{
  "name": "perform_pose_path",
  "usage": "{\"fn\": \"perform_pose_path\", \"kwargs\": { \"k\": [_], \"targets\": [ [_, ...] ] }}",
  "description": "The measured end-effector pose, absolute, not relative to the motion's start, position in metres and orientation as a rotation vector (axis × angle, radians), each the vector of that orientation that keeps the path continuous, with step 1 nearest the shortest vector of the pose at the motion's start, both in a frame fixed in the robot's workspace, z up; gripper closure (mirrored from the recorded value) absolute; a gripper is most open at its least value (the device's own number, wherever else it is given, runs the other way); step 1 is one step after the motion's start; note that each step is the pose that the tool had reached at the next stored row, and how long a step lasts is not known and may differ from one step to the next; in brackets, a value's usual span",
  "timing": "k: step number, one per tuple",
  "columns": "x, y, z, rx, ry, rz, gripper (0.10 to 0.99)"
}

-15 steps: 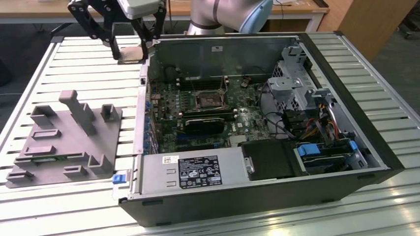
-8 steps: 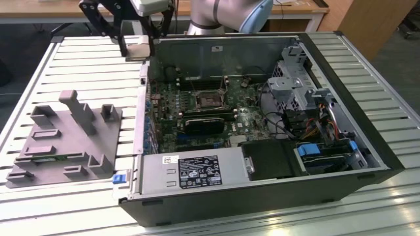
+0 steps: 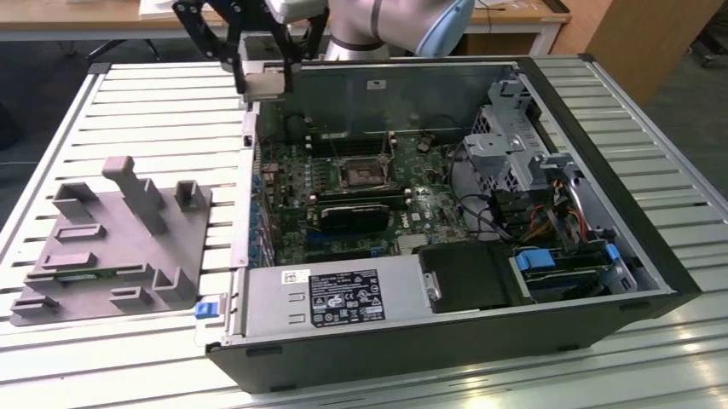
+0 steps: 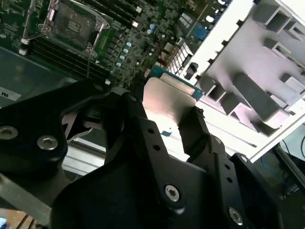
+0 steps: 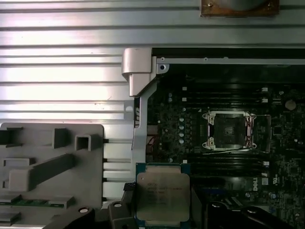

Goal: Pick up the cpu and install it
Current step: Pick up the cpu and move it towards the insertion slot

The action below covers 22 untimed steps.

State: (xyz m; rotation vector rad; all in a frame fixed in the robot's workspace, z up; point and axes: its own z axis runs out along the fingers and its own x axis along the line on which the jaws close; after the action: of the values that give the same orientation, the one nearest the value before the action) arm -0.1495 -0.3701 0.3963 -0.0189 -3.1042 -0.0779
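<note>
Cpu [image 5: 163, 198], clamped by its edges in the tool [image 3: 264, 81] above the case [image 3: 455, 362] rim, wants carrying level and square to the open socket [image 5: 228, 130], well apart.

My slatted metal desk [image 3: 148, 111] catches bright glare; beyond it stand a pale wooden table [image 3: 80, 30] and a brown wooden panel [image 3: 637, 43].

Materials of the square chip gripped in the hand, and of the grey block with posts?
Small square silver-topped cpu: metal lid, judging by its dull silver sheen, over a thin green rim that looks like circuit board. Large grey block with upright posts: matte, uniform grey, probably moulded or printed plastic.
</note>
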Motion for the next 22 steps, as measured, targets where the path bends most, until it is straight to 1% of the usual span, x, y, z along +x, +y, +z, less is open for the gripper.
{"fn": "perform_pose_path", "kwargs": {
  "k": [9,22],
  "targets": [
    [-0.119,-0.363,0.395,-0.019,-3.110,-0.078,0.541],
    [-0.086,-0.344,0.392,-0.018,-3.124,-0.079,0.541]
  ]
}}
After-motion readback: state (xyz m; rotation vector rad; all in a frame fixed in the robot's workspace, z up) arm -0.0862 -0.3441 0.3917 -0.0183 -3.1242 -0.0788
